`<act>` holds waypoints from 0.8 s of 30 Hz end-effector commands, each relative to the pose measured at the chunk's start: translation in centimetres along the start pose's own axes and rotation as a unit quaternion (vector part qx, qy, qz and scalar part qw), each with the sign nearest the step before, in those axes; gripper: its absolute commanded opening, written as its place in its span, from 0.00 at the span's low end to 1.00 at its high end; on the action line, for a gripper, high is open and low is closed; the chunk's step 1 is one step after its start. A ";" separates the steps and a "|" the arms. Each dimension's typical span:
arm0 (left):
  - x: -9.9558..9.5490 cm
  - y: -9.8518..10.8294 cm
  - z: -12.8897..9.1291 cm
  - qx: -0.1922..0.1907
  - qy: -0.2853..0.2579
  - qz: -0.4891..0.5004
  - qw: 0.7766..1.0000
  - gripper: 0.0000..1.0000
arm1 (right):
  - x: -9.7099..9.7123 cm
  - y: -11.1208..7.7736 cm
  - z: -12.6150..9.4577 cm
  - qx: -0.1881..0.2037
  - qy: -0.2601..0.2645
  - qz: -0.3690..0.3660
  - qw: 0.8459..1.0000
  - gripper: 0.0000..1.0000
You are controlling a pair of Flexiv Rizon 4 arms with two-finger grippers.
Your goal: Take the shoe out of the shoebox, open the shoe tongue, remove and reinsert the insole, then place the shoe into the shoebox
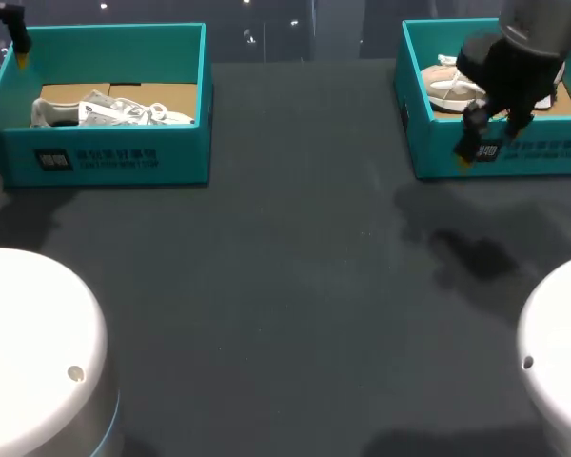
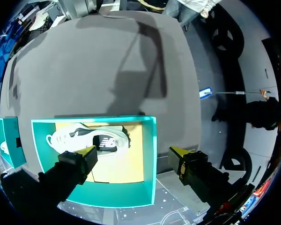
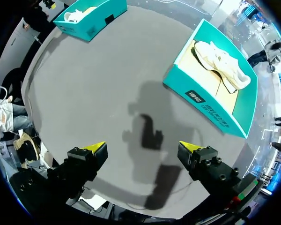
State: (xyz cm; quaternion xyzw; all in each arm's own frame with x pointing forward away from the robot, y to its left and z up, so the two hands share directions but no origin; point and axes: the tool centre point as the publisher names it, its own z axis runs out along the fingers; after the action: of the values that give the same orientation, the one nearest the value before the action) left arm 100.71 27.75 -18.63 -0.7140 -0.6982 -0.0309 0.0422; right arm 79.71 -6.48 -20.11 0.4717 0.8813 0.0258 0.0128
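My right arm hides part of the shoe; left gripper and right gripper both spread wide.

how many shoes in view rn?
2. The first shoe lies in the left shoebox; the second shoe lies in the right shoebox, partly hidden by the right arm.

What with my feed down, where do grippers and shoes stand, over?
Left gripper open, above left shoebox. Right gripper open, at right shoebox's front. Left shoe, right shoe boxed. No obstruction seen.
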 end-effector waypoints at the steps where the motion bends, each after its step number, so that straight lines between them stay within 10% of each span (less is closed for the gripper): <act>1: 0.1 -0.1 0.0 -0.001 0.001 0.001 1.000 1.00 | -2.5 1.6 -1.7 0.043 -0.005 0.021 0.999 1.00; 10: 0.1 -0.1 0.0 -0.001 0.001 0.001 1.000 1.00 | -8.0 3.4 -3.5 0.077 -0.005 0.090 0.993 1.00; 24: 0.1 -0.1 0.0 -0.001 0.001 0.001 1.000 1.00 | -9.0 4.2 -3.3 0.065 0.006 0.111 0.992 1.00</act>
State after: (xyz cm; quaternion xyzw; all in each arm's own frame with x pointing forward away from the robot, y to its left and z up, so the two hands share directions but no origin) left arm 100.72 27.74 -18.62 -0.7141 -0.6981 -0.0310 0.0423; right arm 87.11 -11.28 -16.41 0.5572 0.8292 -0.0388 -0.0212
